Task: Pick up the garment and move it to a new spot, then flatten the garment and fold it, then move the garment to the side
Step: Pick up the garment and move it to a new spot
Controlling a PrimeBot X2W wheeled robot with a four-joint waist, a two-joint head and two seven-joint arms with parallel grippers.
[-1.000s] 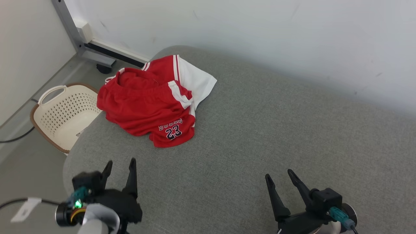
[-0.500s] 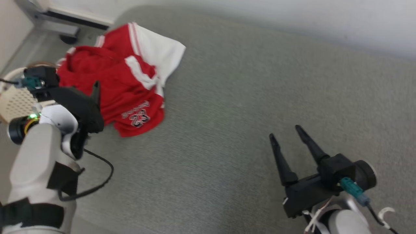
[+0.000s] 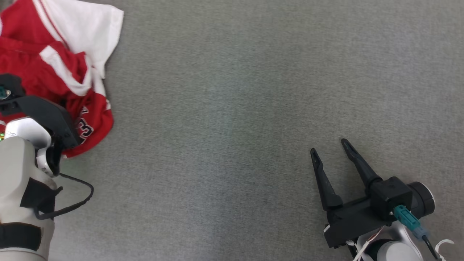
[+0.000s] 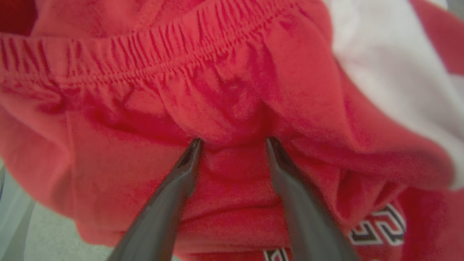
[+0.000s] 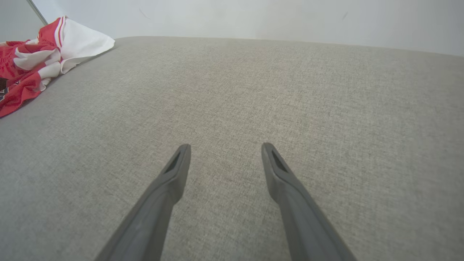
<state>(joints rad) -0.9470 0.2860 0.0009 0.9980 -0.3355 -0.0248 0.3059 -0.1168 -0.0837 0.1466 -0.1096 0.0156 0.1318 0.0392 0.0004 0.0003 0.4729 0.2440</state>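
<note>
Touching the bunched red garment (image 4: pixel 232 72), the left end effector (image 4: pixel 233 140) stands spread, tips against cloth.

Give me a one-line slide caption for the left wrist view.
Left gripper, jaws open, straddles a bunched fold of the red shorts below their elastic waistband.

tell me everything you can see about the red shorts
The shorts are soft-looking red fabric with broad white side panels, a gathered elastic waistband and a dark, white-edged number on one leg. They lie crumpled in a heap on the grey cushion, at the head view's far left. The left gripper presses its two spread fingertips into the fabric just below the waistband, not closed on it.
</note>
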